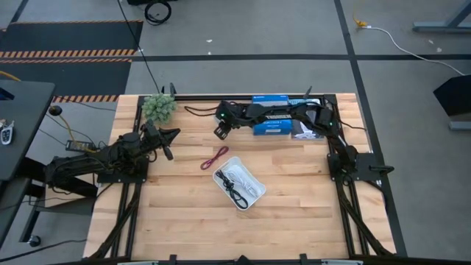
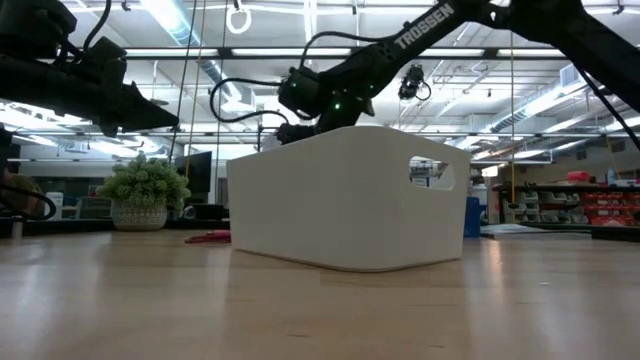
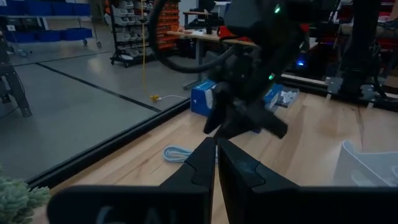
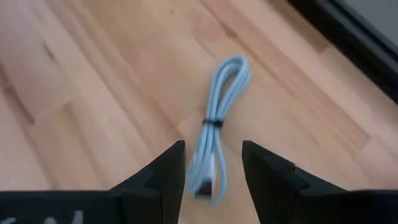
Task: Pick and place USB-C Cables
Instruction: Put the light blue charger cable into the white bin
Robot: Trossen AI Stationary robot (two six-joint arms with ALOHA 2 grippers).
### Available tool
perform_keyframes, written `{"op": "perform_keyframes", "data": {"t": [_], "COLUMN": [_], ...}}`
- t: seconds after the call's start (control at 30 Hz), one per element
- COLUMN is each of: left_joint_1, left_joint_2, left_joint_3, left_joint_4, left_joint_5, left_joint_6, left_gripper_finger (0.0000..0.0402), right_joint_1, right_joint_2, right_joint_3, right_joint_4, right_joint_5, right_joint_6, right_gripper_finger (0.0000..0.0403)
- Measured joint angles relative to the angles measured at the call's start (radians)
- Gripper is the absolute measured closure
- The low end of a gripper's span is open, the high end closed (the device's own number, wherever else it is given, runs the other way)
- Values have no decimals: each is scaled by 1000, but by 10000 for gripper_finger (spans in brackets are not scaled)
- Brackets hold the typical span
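The light blue-grey cable (image 4: 219, 112) lies coiled flat on the wood near the table's far edge; it also shows as a light blue coil (image 3: 177, 154) in the left wrist view. My right gripper (image 4: 213, 149) hovers open above it, a finger on each side of its near end, not touching. In the high view this gripper (image 1: 219, 132) hides the cable. The maroon cable (image 1: 215, 157) lies on the table beside the white tray (image 1: 254, 197), which holds the white cable (image 1: 237, 175) and the black cable (image 1: 234, 193). My left gripper (image 3: 216, 163) waits shut at the table's left.
Blue retail boxes (image 1: 271, 118) sit at the far edge under my right arm. A potted plant (image 1: 158, 107) stands at the far left corner. A black frame (image 1: 338, 147) runs along the table's sides. Bare wood (image 1: 221, 228) lies on the near side of the tray.
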Motion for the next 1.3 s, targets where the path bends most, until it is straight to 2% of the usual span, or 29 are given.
{"op": "perform_keyframes", "data": {"t": [0.17, 0.47, 0.6, 0.8, 0.87, 1.1, 1.3], "left_joint_1": [0, 0, 0, 0, 0, 0, 0], "left_joint_2": [0, 0, 0, 0, 0, 0, 0], "left_joint_3": [0, -1, -1, -1, -1, -1, -1], "left_joint_4": [0, -1, -1, -1, -1, 0, 0], "left_joint_5": [0, 0, 0, 0, 0, 0, 0], "left_joint_6": [0, 0, 0, 0, 0, 0, 0], "left_gripper_finger": [377, 377, 377, 377, 377, 377, 377], "right_joint_1": [2, 18, 18, 22, 24, 27, 27], "right_joint_2": [42, 52, 52, 51, 51, 31, -60], "right_joint_3": [-5, -2, -2, -1, -1, -3, -3], "right_joint_4": [-16, 0, -8, -19, -21, -51, -59], "right_joint_5": [-50, -28, -25, -25, -26, -37, -46], "right_joint_6": [18, 21, 20, 17, 12, -5, -17], "right_gripper_finger": [238, 248, 284, 370, 386, 386, 387]}}
